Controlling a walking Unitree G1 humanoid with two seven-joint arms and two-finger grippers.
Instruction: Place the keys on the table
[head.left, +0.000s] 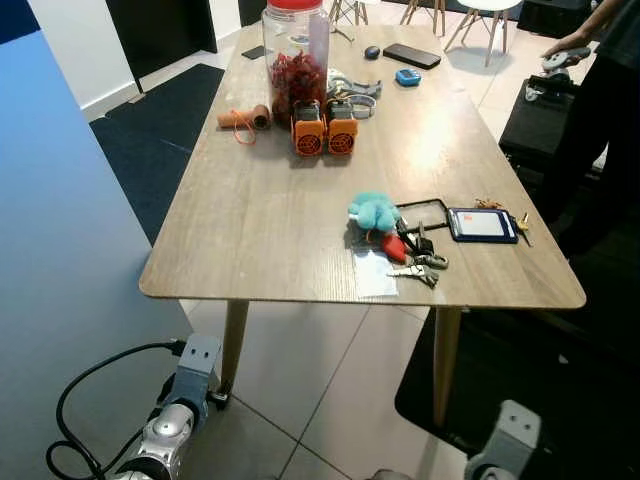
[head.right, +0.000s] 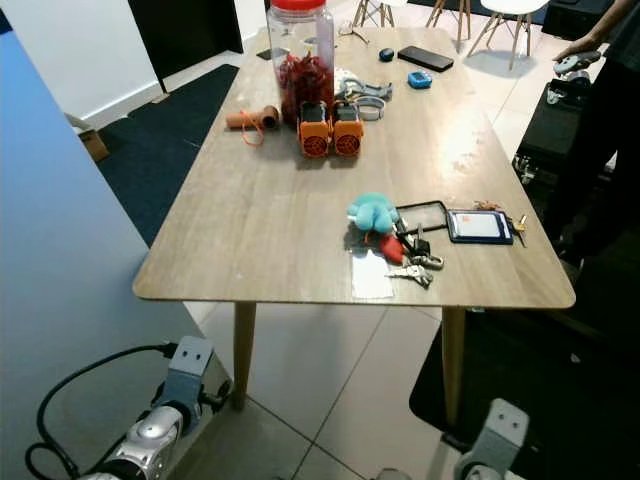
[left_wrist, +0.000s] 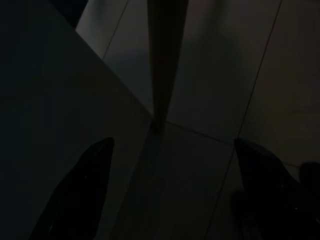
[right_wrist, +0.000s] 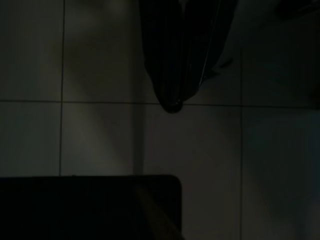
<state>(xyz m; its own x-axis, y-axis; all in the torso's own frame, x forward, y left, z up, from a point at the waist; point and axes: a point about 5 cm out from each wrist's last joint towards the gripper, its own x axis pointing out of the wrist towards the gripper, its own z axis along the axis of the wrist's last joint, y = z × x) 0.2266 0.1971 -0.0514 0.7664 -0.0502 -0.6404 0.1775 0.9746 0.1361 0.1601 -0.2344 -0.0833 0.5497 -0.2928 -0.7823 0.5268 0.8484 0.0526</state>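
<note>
A bunch of keys (head.left: 420, 262) lies on the wooden table (head.left: 260, 220) near its front right edge, joined to a teal plush toy (head.left: 375, 212) and a red tag (head.left: 394, 247). A white card (head.left: 374, 272) lies beside them. Just to the right is a blue badge holder (head.left: 482, 224) with small keys (head.left: 522, 228). Both arms hang low beside the table, below its top. In the dark left wrist view my left gripper (left_wrist: 175, 200) is open, its fingers (left_wrist: 90, 185) wide apart over the floor tiles and a table leg (left_wrist: 162, 65). My right gripper (right_wrist: 174, 102) hangs shut above the tiles.
At the table's far end stand a jar of red contents (head.left: 296, 55), two orange devices (head.left: 324, 130), a twine spool (head.left: 245, 119), a phone (head.left: 411, 55) and a blue item (head.left: 407, 77). A person (head.left: 600, 90) stands at the right. A blue panel (head.left: 60, 250) rises on my left.
</note>
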